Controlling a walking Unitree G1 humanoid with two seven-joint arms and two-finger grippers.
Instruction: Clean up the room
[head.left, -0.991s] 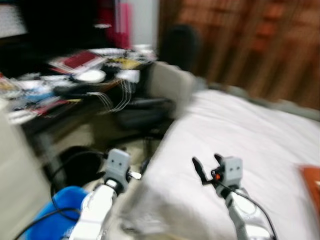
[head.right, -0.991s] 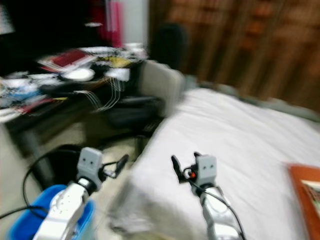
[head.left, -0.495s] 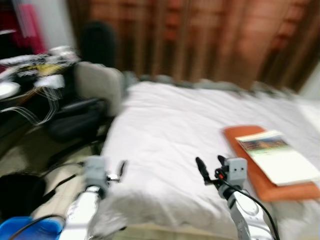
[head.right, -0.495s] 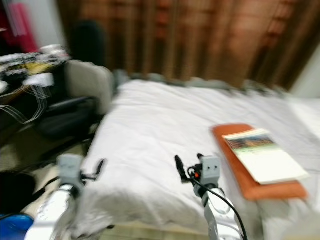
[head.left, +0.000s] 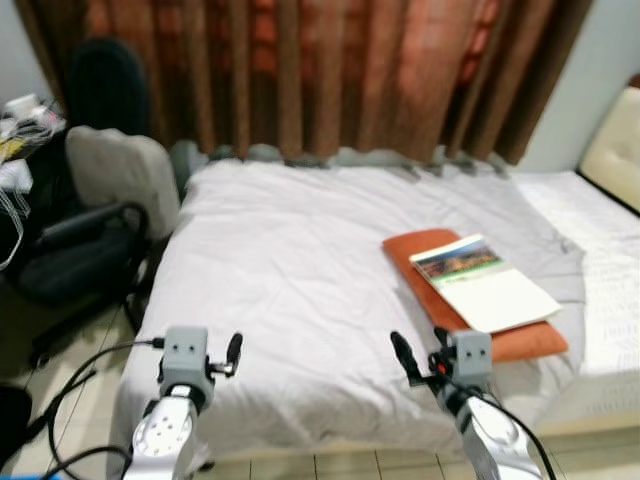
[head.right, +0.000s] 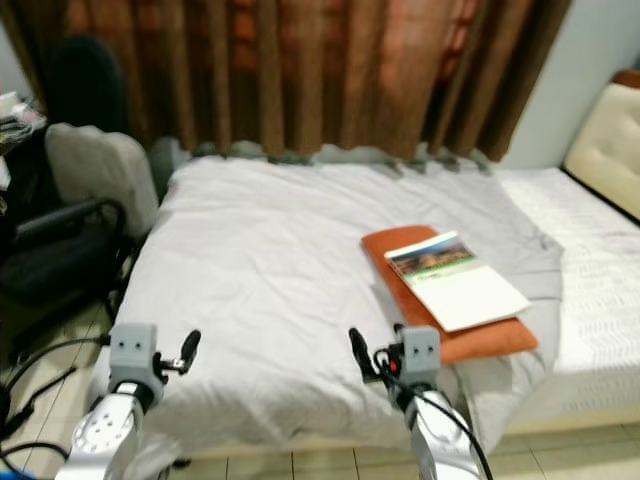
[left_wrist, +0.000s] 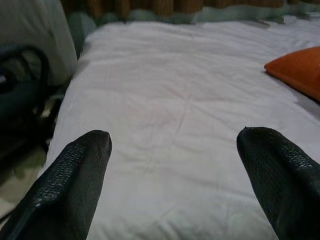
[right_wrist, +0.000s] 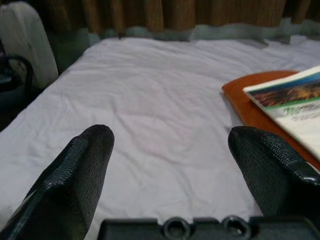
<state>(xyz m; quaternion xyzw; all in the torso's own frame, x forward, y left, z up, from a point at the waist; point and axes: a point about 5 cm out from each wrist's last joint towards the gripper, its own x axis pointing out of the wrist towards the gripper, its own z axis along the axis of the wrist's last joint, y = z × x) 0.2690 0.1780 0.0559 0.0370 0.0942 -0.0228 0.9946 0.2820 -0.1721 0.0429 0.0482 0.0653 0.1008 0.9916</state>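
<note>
Camera swung bedward, book (head.left: 483, 284) beyond right claw (head.left: 421, 350)

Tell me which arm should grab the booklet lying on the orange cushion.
Right, probably. The right claw is open and hovers near the flat orange cushion bearing the white booklet; the left claw, also open, hangs by the white bed's far-left edge.

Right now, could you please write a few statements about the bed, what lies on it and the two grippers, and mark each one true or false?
1. A white booklet with a picture cover lies on the flat orange cushion. True.
2. The right gripper holds the booklet. False: it is open, short of the cushion.
3. The left gripper is open over the white bedsheet. True.
4. Blue curtains hang behind the bed. False: the curtains are brown.
</note>
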